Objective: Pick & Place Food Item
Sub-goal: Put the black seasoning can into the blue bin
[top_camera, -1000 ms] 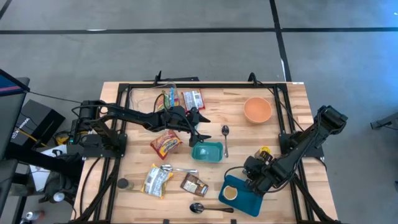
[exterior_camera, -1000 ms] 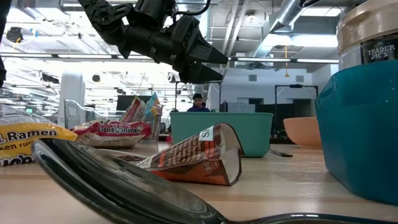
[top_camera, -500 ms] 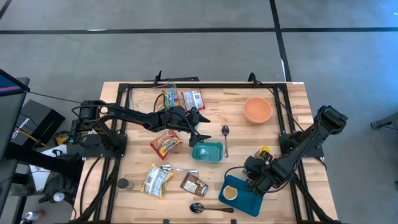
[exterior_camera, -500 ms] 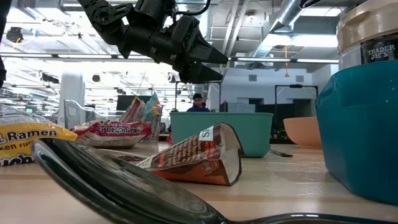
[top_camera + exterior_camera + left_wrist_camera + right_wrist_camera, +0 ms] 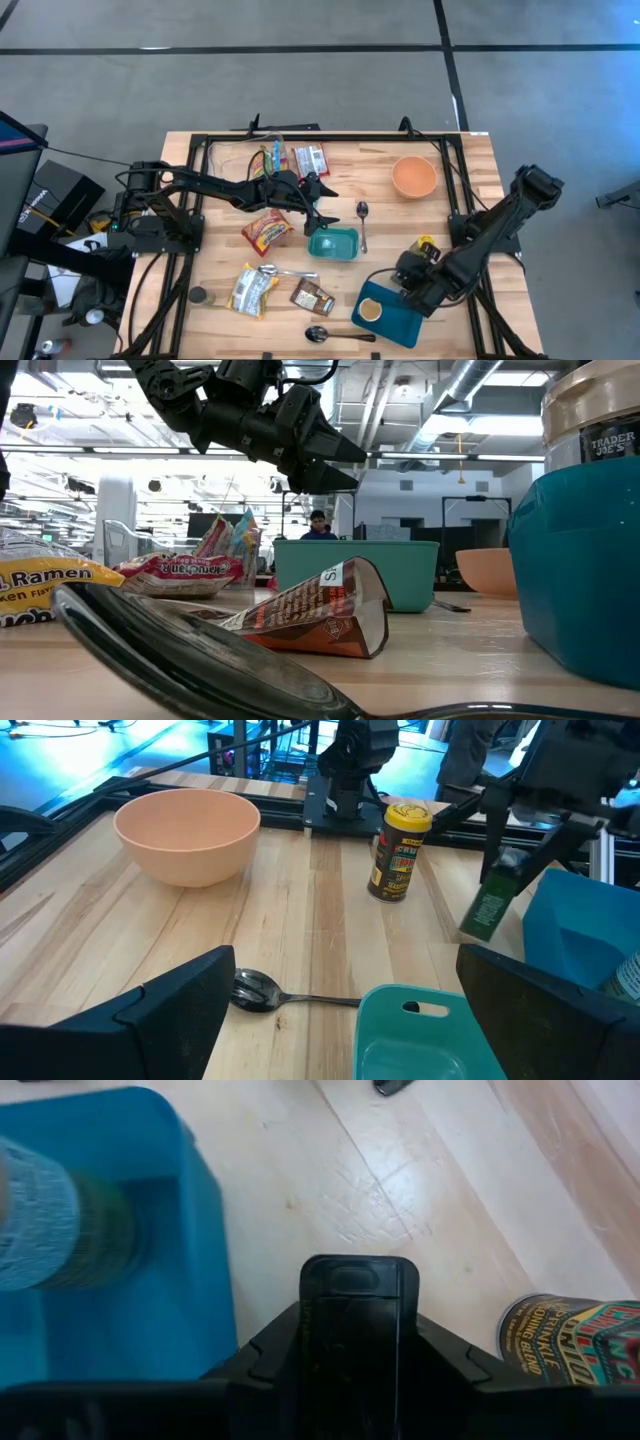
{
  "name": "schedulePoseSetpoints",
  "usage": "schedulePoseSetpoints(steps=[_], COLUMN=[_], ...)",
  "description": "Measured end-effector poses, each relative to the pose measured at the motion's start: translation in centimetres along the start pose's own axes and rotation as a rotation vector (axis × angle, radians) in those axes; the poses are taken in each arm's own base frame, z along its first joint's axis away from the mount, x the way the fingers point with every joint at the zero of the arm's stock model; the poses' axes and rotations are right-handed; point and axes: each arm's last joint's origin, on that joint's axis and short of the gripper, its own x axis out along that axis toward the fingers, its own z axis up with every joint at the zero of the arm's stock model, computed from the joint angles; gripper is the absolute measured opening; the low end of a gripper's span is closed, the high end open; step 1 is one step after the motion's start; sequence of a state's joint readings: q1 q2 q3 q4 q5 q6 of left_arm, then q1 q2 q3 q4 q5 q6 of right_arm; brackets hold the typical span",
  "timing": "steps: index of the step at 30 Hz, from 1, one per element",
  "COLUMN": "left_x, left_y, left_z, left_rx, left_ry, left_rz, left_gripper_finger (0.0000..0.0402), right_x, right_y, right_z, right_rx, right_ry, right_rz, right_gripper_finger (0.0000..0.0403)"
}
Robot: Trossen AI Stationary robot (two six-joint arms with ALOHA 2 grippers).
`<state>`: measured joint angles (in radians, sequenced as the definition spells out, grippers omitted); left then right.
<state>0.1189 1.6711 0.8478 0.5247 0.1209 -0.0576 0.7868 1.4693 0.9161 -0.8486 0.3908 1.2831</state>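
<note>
My right gripper [image 5: 408, 285] is shut on a slim dark-green pack with a black top [image 5: 488, 908], at the far edge of the blue bin [image 5: 392, 318]. A capped jar [image 5: 371, 311] stands in that bin. My left gripper [image 5: 328, 208] hangs open above the small teal tub [image 5: 333, 243], touching nothing; it also shows in the low view [image 5: 355, 468]. A yellow spice tin [image 5: 398, 850] stands upright on the table beyond the tub. My right gripper pinches the green pack at its black top end [image 5: 350, 1305] between its two fingers. The fingers come from above, slanting down. The pack hangs tilted below them [image 5: 480, 920] beside the blue bin's wall; whether its lower end is clear of the table, I cannot tell.
A peach bowl [image 5: 414, 176] sits at the far right. Loose food packets lie about: red [image 5: 267, 230], ramen [image 5: 252, 290], brown [image 5: 312, 297], two more at the far side [image 5: 290, 158]. Spoons lie by the tub [image 5: 362, 225] and at the near edge [image 5: 330, 335].
</note>
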Motion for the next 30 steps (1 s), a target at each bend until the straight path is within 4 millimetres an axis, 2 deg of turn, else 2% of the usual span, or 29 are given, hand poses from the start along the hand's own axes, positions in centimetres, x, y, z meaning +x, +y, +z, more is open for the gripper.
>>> schedulePoseSetpoints(steps=[13,21,30], left_x=[0.0,0.0,0.0], left_y=[0.0,0.0,0.0], left_z=[0.0,0.0,0.0], left_rx=[0.000,0.000,0.000], left_ry=[0.000,0.000,0.000], left_rz=[0.000,0.000,0.000], left_gripper_finger=[0.0374,0.0374,0.0374], right_x=[-3.7,-4.6,-5.3], right_y=[-0.9,-0.9,-0.6], right_z=[-0.4,-0.8,-0.4], right_rx=[-0.013,-0.055,-0.067], right_ry=[-0.109,-0.143,-0.163], right_rz=[0.123,0.166,0.194], right_gripper_finger=[0.0123,0.0123,0.0123])
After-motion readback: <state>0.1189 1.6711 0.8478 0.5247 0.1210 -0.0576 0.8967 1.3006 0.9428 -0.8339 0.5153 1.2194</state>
